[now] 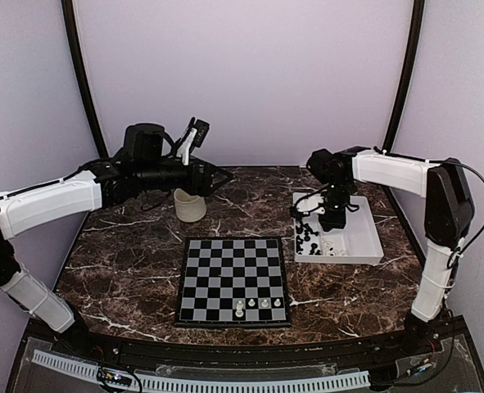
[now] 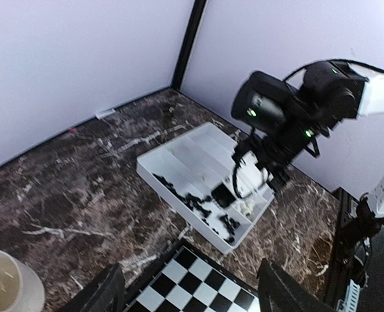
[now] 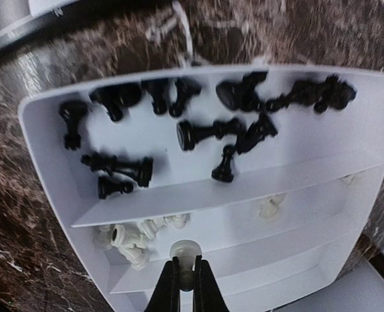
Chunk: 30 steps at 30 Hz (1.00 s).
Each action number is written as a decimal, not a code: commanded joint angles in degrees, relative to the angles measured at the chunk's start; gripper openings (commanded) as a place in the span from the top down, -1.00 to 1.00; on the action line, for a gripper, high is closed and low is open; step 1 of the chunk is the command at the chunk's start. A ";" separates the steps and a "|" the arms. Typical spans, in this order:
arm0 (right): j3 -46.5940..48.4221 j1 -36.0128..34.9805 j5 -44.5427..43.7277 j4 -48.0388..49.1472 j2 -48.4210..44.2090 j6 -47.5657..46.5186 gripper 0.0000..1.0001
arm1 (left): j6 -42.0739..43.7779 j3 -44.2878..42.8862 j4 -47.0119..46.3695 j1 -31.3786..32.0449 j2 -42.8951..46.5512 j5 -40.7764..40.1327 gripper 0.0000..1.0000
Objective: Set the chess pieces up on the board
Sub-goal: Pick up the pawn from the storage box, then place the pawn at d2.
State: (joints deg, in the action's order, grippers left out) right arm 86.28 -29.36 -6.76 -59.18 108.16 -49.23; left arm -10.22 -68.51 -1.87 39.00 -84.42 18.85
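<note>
The board [image 1: 233,281] lies at the table's near middle, with a few white chess pieces [image 1: 258,304] on its near rows. My right gripper [image 1: 333,217] is over the white tray [image 1: 364,239]. In the right wrist view the right gripper [image 3: 185,281] is shut on a white piece [image 3: 184,250], held over a tray compartment. Several black pieces [image 3: 208,132] lie in the left compartment and several white pieces [image 3: 132,239] in the one beside it. My left gripper [image 1: 213,177] hovers high over the back left. Its jaws stand wide apart and empty in the left wrist view [image 2: 195,300], above the board's corner [image 2: 198,286].
A cream cup [image 1: 190,205] stands behind the board's left corner and also shows in the left wrist view [image 2: 6,286]. The tray [image 2: 172,159] sits right of the board near the table's right edge. Dark marble table [image 1: 127,262] surrounds the board.
</note>
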 commanded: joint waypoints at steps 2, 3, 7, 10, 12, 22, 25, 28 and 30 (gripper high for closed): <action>8.22 -10.96 -0.03 -3.61 -1.59 3.90 1.00 | 2.36 -2.99 3.62 -3.41 3.02 -9.78 -0.46; 9.71 -13.29 0.11 -4.11 -0.82 4.43 1.00 | 0.21 -0.63 1.21 -4.38 3.38 -9.22 -0.46; 16.46 -22.18 1.30 -6.75 3.79 6.12 1.00 | -7.40 9.20 -7.19 -12.95 7.32 -6.52 -0.45; 19.71 -28.36 2.85 -7.02 7.41 6.64 1.00 | -6.41 9.94 -5.56 -14.23 9.78 -9.45 -0.46; 21.91 -31.73 3.86 -7.07 9.89 7.05 1.00 | -4.26 9.61 -4.76 -14.30 11.04 -10.78 -0.46; 27.36 -40.53 7.64 -8.19 18.08 7.86 1.00 | -3.45 9.65 -4.31 -14.31 13.24 -10.34 -0.47; 27.28 -41.61 8.61 -8.09 19.08 8.18 1.00 | -3.41 9.55 -4.20 -14.31 13.67 -10.25 -0.46; 27.59 -42.21 8.63 -7.44 19.82 8.49 1.00 | -3.18 9.62 -4.15 -14.31 13.84 -10.46 -0.47; 27.83 -42.40 8.99 -7.04 20.04 8.62 1.00 | -3.07 9.59 -4.11 -14.31 13.82 -10.57 -0.47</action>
State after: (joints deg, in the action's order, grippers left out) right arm 112.14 -70.89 0.58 -66.35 126.80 -41.60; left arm -14.13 -58.67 -5.65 24.62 -72.03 8.49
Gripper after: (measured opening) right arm 0.038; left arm 0.734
